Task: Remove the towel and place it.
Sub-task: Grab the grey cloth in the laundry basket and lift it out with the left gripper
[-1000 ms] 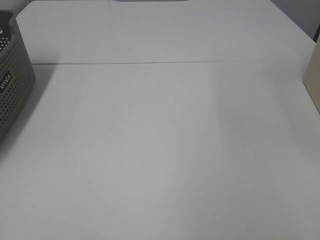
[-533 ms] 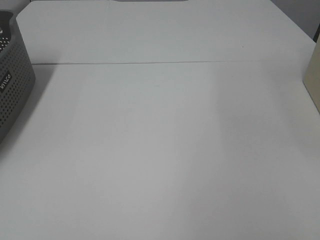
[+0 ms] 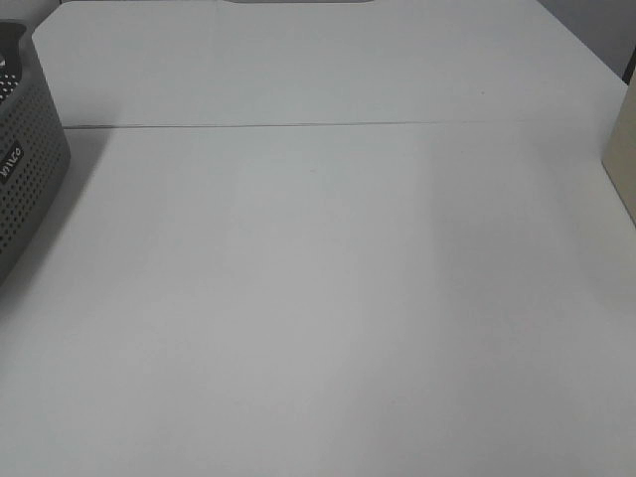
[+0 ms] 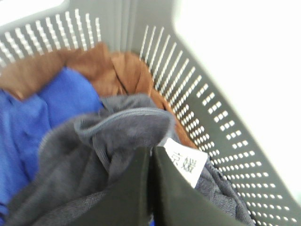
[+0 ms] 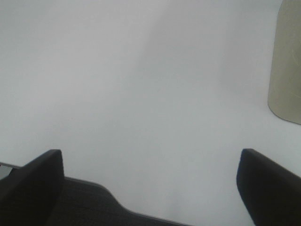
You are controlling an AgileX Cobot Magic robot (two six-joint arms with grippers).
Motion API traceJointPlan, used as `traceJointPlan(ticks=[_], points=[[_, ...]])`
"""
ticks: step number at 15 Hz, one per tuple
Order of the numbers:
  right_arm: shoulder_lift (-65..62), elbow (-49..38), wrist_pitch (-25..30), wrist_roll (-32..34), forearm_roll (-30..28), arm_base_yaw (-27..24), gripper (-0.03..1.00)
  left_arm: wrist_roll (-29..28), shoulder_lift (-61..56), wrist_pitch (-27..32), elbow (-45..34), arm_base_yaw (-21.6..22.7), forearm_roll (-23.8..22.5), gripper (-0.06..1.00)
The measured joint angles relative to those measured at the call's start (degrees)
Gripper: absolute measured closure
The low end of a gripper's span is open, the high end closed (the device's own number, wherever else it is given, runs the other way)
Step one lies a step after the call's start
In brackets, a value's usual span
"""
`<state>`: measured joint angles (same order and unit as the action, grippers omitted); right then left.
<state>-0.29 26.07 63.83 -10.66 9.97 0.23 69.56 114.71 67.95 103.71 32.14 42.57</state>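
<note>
A grey towel [image 4: 122,127] with a white label [image 4: 185,160] lies on top of the pile in the grey perforated basket [image 4: 211,108]. A blue towel [image 4: 42,113] and a brown towel [image 4: 108,70] lie beside and under it. My left gripper [image 4: 150,153] has its jaws pressed together on a fold of the grey towel. The exterior view shows only a corner of the basket [image 3: 25,169] at the left edge, and neither gripper. My right gripper [image 5: 150,162] is open and empty above the bare white table [image 5: 141,84].
A beige container [image 3: 624,149] stands at the table's right edge and also shows in the right wrist view [image 5: 287,66]. A seam [image 3: 298,125] crosses the white table [image 3: 318,298] at the back.
</note>
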Motion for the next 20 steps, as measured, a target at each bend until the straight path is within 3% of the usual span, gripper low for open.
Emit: traceJointPlan(ticks=[8, 10, 12, 14, 16, 20], points=[[0.0, 0.0, 0.0, 0.0, 0.0, 0.0, 0.02, 9.9, -12.2, -0.5, 0.0, -2.4, 0.6, 0.94], [0.0, 0.0, 0.0, 0.0, 0.0, 0.0, 0.02, 9.3, -15.5, -5.0, 0.0, -4.0, 0.7, 0.94], [0.0, 0.0, 0.0, 0.0, 0.0, 0.0, 0.02, 4.1, -20.0, -13.5, 0.0, -4.2, 0.7, 0.94], [0.0, 0.0, 0.0, 0.0, 0.0, 0.0, 0.02, 3.5, -21.8, -14.7, 0.0, -4.2, 0.8, 0.94], [0.0, 0.0, 0.0, 0.0, 0.0, 0.0, 0.02, 4.2, -23.5, -15.1, 0.1, -4.2, 3.2, 0.94], [0.0, 0.0, 0.0, 0.1, 0.0, 0.0, 0.02, 6.6, -24.2, -18.2, 4.2, -4.2, 14.7, 0.94]])
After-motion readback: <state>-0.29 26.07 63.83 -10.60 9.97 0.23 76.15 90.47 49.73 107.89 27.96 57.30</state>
